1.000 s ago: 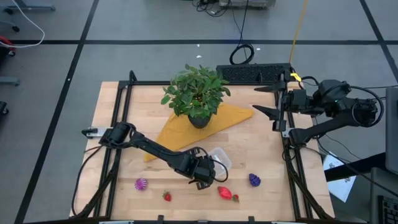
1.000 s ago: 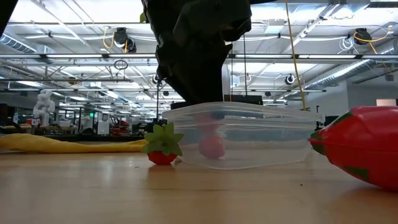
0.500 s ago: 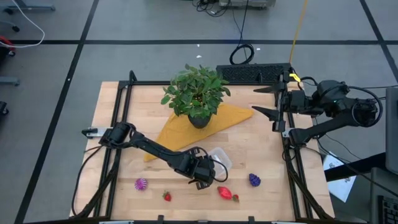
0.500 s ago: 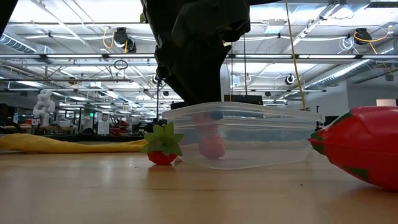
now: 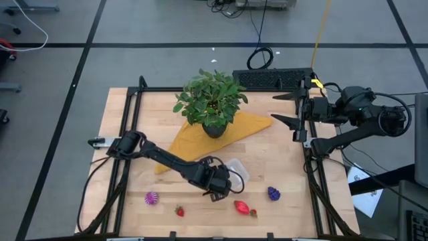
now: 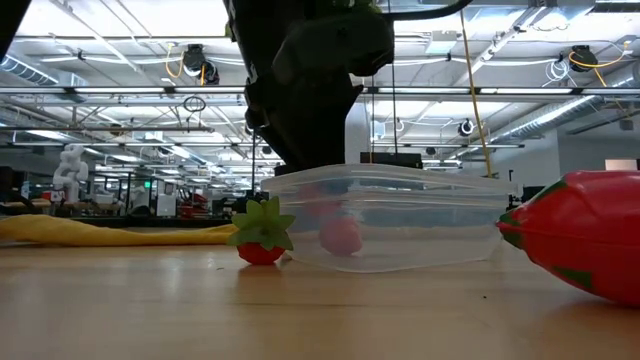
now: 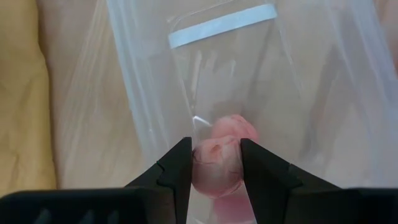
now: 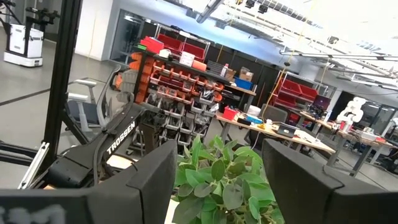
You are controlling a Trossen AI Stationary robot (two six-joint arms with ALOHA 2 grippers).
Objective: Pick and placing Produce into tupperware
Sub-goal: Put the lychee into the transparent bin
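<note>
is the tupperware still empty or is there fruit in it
Not empty. A pink round piece shows through the tupperware wall in the low view. The left claw holds another pink piece over it.

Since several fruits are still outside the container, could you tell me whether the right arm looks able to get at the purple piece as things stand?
Probably yes. The purple piece lies alone on bare wood, nothing over it. The right claw is parked at the far right edge; the left claw is busy at the tupperware.

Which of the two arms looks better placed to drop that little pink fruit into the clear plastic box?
The left one. Its tool is shut on the pink fruit, right over the clear box. The right tool waits open at the far right edge of the table, away from all the fruit.
</note>
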